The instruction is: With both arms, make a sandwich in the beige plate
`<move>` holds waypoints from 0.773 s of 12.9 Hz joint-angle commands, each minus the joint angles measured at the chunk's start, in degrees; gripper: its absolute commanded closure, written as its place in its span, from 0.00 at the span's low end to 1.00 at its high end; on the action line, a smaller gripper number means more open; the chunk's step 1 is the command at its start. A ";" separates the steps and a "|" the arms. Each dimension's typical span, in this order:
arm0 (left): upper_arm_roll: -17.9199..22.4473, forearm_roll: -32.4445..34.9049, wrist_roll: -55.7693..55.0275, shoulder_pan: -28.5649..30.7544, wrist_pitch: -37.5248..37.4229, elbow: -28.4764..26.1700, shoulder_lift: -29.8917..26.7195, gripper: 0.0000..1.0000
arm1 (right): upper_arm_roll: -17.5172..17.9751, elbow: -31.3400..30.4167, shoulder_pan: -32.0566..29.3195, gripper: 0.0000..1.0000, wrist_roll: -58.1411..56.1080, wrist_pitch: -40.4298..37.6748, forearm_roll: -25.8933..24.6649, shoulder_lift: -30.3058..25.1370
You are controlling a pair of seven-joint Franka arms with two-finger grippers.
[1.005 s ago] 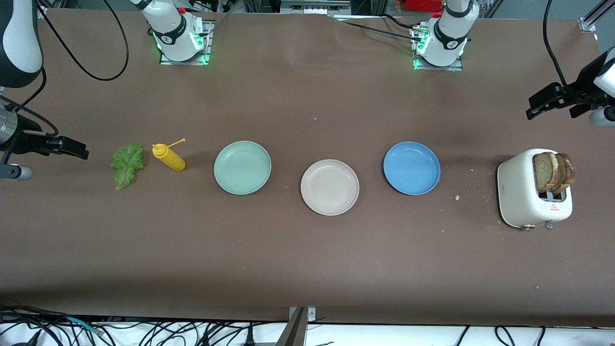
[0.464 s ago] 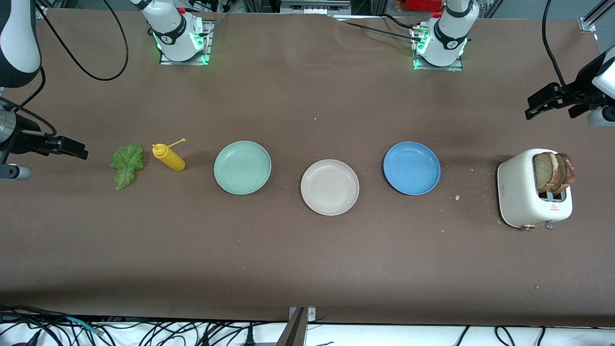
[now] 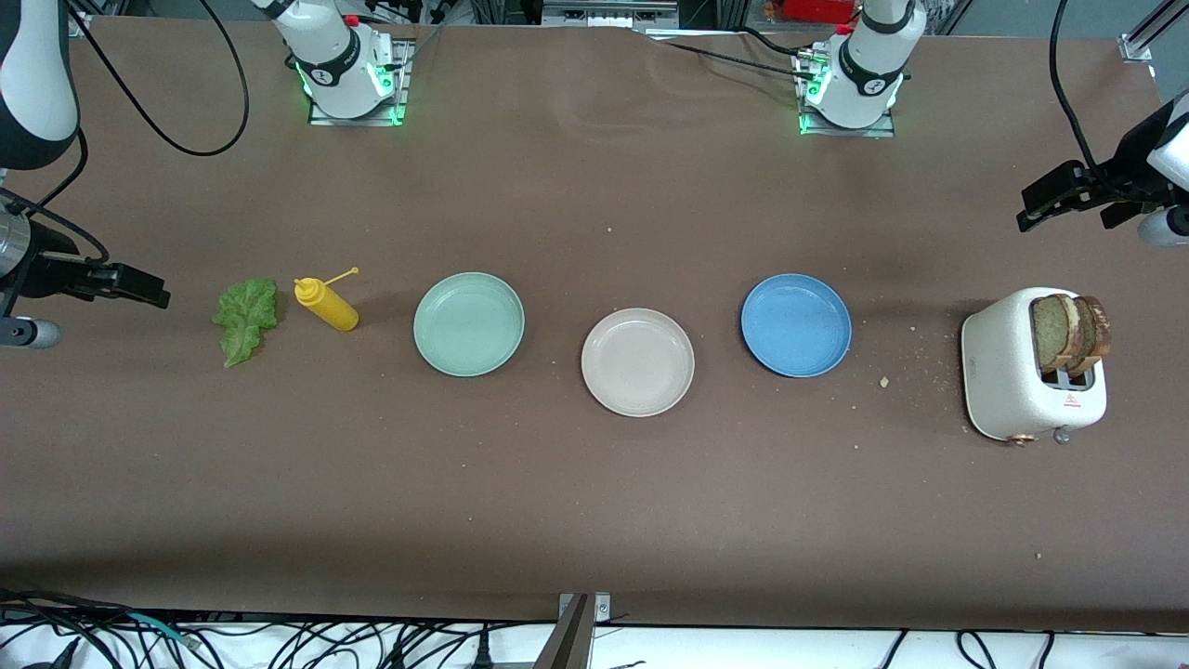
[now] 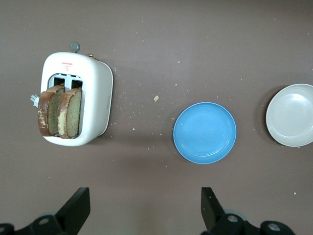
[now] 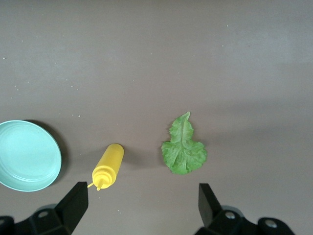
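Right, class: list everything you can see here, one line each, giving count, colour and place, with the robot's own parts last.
beige plate: one, pale beige, mid-table, empty, nearest the front camera of the three plates.
mint-green plate: one, toward the right arm's end.
blue plate: one, toward the left arm's end.
toaster: one, white, at the left arm's end.
bread slices: two, brown, standing in the toaster.
lettuce leaf: one, green, at the right arm's end.
squeeze bottle: one, yellow, standing beside the lettuce.
left pincer: black, open, above the table near the toaster.
right pincer: black, open, near the lettuce.
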 commanded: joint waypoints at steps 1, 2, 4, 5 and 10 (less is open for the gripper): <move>-0.11 0.00 0.81 0.36 -0.39 1.62 0.98 0.00 | 0.27 -1.29 -0.77 0.00 -0.49 0.49 1.03 -1.14; -0.11 -0.09 0.81 0.36 -0.39 1.62 0.98 0.00 | 0.27 -1.47 -0.77 0.00 -0.58 0.49 0.95 -1.23; -0.11 -0.09 0.81 0.36 -0.39 1.62 1.24 0.00 | 0.27 -1.47 -0.77 0.00 -0.58 0.41 0.95 -1.23; -0.11 -0.09 0.81 0.44 -0.39 1.62 1.33 0.00 | 0.27 -1.47 -0.77 0.00 -0.58 0.49 0.95 -1.23; -0.11 -0.09 0.81 0.36 -0.39 1.71 1.42 0.00 | 0.27 -1.47 -0.69 0.00 -0.58 0.41 0.95 -1.23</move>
